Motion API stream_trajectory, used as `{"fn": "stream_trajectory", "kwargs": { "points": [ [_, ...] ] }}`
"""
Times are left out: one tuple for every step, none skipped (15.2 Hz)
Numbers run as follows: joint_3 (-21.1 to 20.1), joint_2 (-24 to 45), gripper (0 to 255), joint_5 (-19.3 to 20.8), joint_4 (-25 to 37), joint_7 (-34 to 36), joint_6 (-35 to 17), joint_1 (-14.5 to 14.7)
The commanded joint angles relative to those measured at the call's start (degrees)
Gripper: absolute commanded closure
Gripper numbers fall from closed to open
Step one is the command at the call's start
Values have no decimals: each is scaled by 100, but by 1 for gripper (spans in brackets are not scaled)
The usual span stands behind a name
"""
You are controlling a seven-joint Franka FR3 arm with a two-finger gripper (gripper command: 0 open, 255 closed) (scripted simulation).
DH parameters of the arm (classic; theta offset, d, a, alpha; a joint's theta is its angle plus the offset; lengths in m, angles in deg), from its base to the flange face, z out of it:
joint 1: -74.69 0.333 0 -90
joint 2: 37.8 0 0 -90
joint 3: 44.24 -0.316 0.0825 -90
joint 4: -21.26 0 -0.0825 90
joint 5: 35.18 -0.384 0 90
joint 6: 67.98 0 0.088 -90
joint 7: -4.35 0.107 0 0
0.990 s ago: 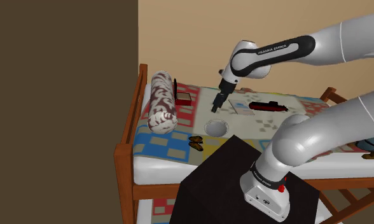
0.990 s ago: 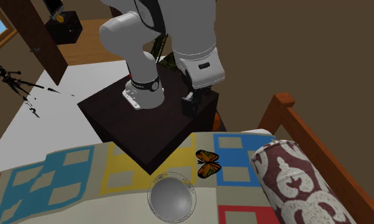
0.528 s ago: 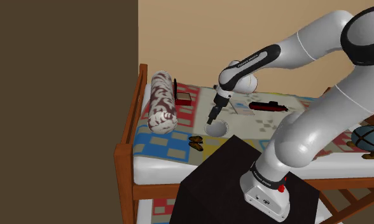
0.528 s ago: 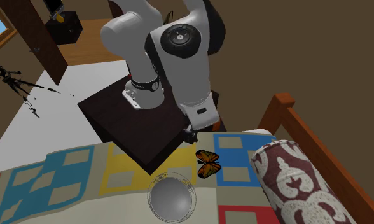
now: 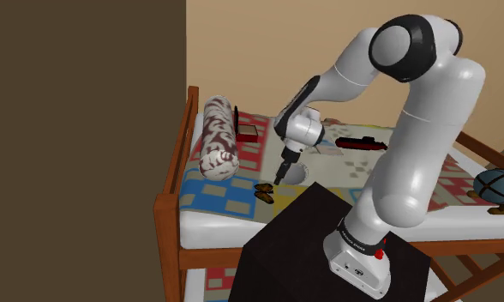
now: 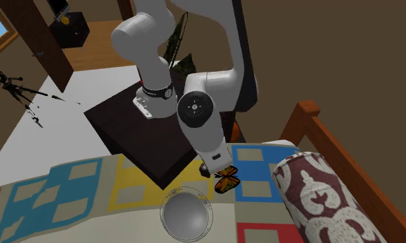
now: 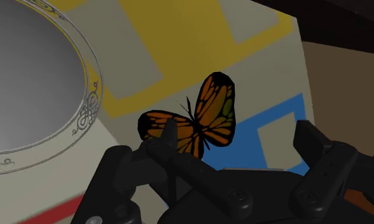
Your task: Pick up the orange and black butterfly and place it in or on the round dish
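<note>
Since half second ago, arm swung off round dish [image 6: 186, 215] toward bed's near edge; claw [image 5: 279, 178] now low over orange and black butterfly [image 7: 198, 121]. Claw fingers [image 7: 313, 143] stand apart, clasping nothing. Butterfly lies just ahead of them, nearer one finger, wing overlapping that fingertip in wrist view. Butterfly rests on patchwork quilt [image 6: 77, 193], just beside dish but apart from its ornate rim, near dark stand [image 6: 146, 138]. Dish grey, sitting on quilt. Patterned bolster [image 5: 219, 137] lies well apart, at shoulder view's left.
</note>
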Motion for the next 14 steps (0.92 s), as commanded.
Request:
{"fn": "stream_trajectory", "kwargs": {
  "points": [
    [-273, 658, 0, -842, 287, -804, 36, -188],
    [-435, 955, 0, -1156, 428, -1115, 55, -316],
    [-505, 1046, 0, -1242, 474, -1205, 55, -378],
    [-583, 1137, 0, -1372, 502, -1293, 21, -409],
    [-655, 1228, 0, -1502, 532, -1381, -12, -435],
    [-728, 1320, 0, -1630, 563, -1468, -44, -462],
    [-799, 1411, 0, -1757, 595, -1555, -75, -488],
    [-869, 1502, 0, -1882, 629, -1640, -106, -514],
    [-938, 1593, 0, -2005, 664, -1724, -136, -540],
    [-1045, 1736, 0, -2194, 723, -1855, -183, -580],
    [-1046, 1735, 0, -2194, 723, -1855, -183, -581],
    [-1046, 1736, 0, -2194, 722, -1855, -183, -581],
    [-1046, 1735, 0, -2194, 722, -1855, -183, -581],
    [-1046, 1735, 0, -2194, 723, -1855, -183, -581]
  ]
}}
